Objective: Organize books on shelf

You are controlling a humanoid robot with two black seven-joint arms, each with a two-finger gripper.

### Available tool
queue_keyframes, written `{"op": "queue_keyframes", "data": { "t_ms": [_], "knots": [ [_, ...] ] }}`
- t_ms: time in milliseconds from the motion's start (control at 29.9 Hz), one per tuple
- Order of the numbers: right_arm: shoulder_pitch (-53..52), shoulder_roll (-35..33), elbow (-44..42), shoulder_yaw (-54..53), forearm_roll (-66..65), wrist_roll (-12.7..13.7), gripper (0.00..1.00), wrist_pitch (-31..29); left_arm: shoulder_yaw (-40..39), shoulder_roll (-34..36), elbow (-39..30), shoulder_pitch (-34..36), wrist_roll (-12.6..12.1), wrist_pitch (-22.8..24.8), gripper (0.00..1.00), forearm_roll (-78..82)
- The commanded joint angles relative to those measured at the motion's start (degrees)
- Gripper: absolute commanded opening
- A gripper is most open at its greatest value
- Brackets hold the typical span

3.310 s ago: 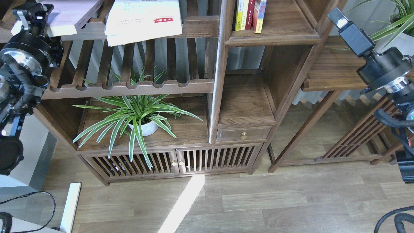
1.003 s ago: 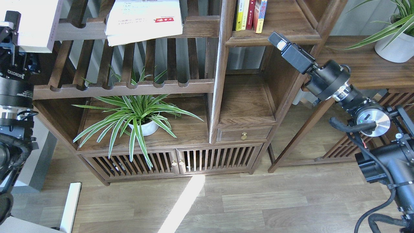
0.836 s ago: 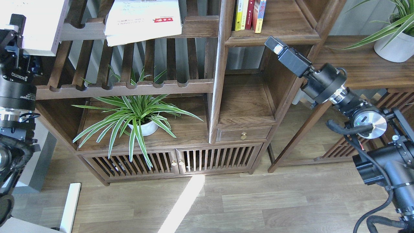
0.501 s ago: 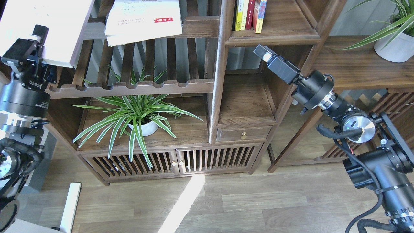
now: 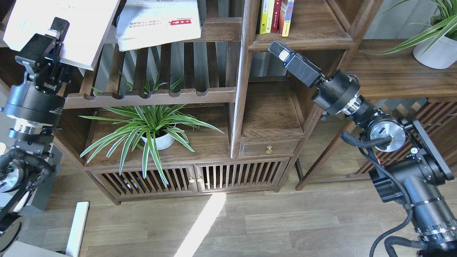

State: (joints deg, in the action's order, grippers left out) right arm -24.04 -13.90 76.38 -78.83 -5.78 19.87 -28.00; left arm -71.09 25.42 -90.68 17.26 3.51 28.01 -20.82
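Observation:
My left gripper (image 5: 57, 30) is shut on the near edge of the pale lavender-white book (image 5: 76, 25) and holds it tilted over the left end of the slatted rack. The larger white book with a red mark (image 5: 157, 21) lies flat on that rack. The shelf is the narrow compartment column to the right. Its upper board (image 5: 310, 34) bears several upright books (image 5: 276, 16), and its lower board (image 5: 269, 110) is bare. My right gripper (image 5: 280, 53) points up-left in front of the upper board's edge and carries nothing that I can see. Its fingers cannot be told apart. The dark red book stands among those on the upper board.
A spider plant in a white pot (image 5: 157, 141) stands on the wide board below the rack. A small drawer (image 5: 269, 148) and slatted doors (image 5: 192, 176) sit under it. A side table (image 5: 392, 67) with another potted plant (image 5: 435, 53) is at the right.
My left gripper has taken the pale book off the rack, lifted it and carried it to the right. My right arm has swung left from the side table to the front of the narrow compartments.

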Motion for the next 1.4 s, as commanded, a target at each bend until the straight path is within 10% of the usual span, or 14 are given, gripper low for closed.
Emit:
{"op": "queue_keyframes", "data": {
  "t_ms": [0,1371],
  "knots": [
    [0.3,1.9,0.0,0.1,-0.3,0.2,0.73,0.0,0.2,0.5,-1.8,-1.6,0.0,0.0,0.01,0.1],
    [-7.2,9.8,-0.2,0.8,-2.9,0.3,0.73,0.0,14.1,-20.5,5.6,11.4,-3.8,0.0,0.02,14.1]
  ]
}}
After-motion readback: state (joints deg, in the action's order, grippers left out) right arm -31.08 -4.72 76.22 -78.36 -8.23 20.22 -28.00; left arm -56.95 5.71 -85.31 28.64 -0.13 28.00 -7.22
